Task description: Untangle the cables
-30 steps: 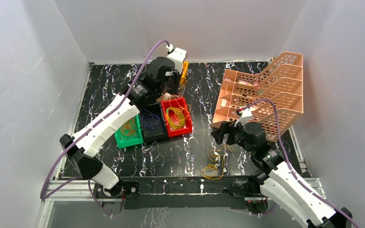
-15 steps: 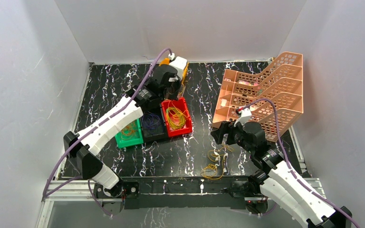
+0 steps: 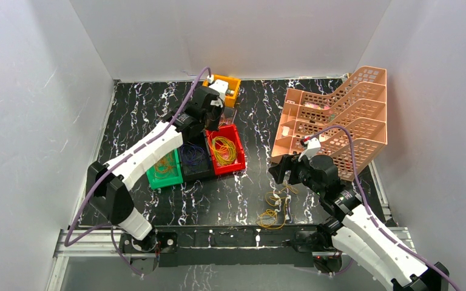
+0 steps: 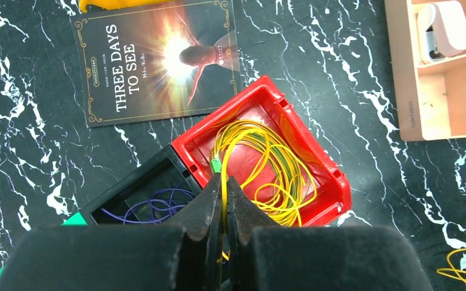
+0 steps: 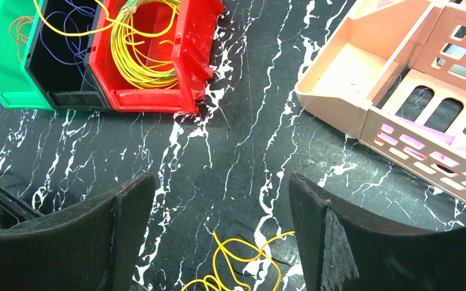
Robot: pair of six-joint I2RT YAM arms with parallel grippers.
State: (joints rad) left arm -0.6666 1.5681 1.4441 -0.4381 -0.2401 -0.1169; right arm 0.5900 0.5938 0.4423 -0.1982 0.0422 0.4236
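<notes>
My left gripper is shut on a thin yellow cable that has a green plug at its end, and it hangs over the back corner of the red bin. That cable runs down into the yellow coil lying in the bin. In the top view the left gripper is at the bin's far edge. Purple cables lie in the black bin. A loose yellow and orange tangle lies on the table. My right gripper stands open just above and behind that tangle, holding nothing.
A green bin with orange loops sits left of the black one. A book lies flat behind the bins, and an orange bin stands at the back. A peach desk rack fills the right side.
My left wrist has shifted a little toward the near left, still pinching the yellow cable, and this uncovers the orange bin at the back. The right arm has not moved.
</notes>
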